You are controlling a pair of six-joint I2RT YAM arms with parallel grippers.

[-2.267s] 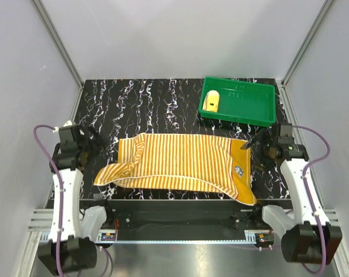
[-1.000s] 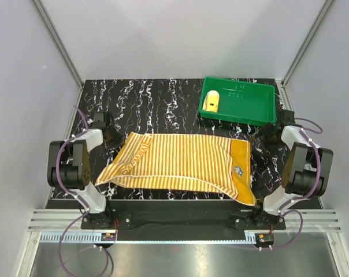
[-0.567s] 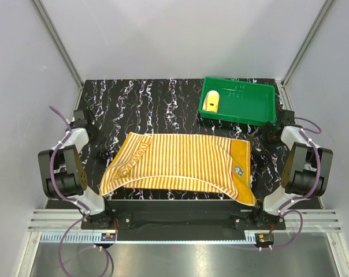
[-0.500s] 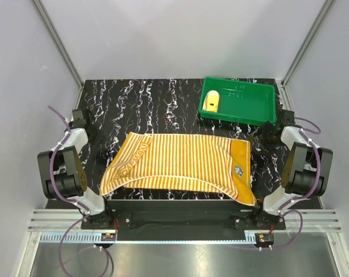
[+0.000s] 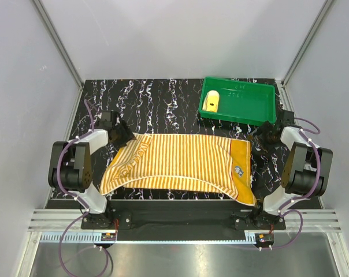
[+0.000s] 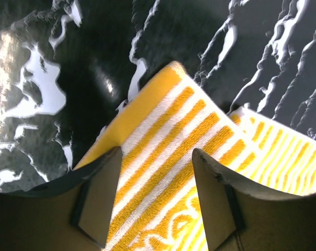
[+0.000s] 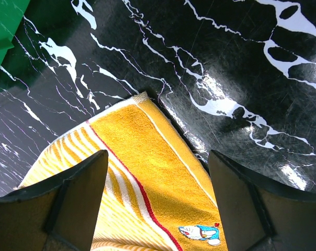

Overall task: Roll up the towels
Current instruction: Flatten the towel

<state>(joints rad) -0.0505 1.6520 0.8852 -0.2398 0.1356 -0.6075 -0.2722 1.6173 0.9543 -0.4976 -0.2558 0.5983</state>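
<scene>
The left gripper [image 6: 155,152] stands open astride the far-left corner of the striped towel [image 5: 180,164]. The right gripper [image 7: 158,155] gapes wide over its far-right corner, so each arm is nearest its own end. The towel lies mid-table, long axis left to right, spreading nearward from both; whether either gripper touches cloth is unclear, and the yellow object [image 5: 211,101] sits in the tray [image 5: 238,119], far right.

One camera overlooks everything; wrist cameras, probably low, face towel [image 6: 168,136] corners.

No legible text or labels
</scene>
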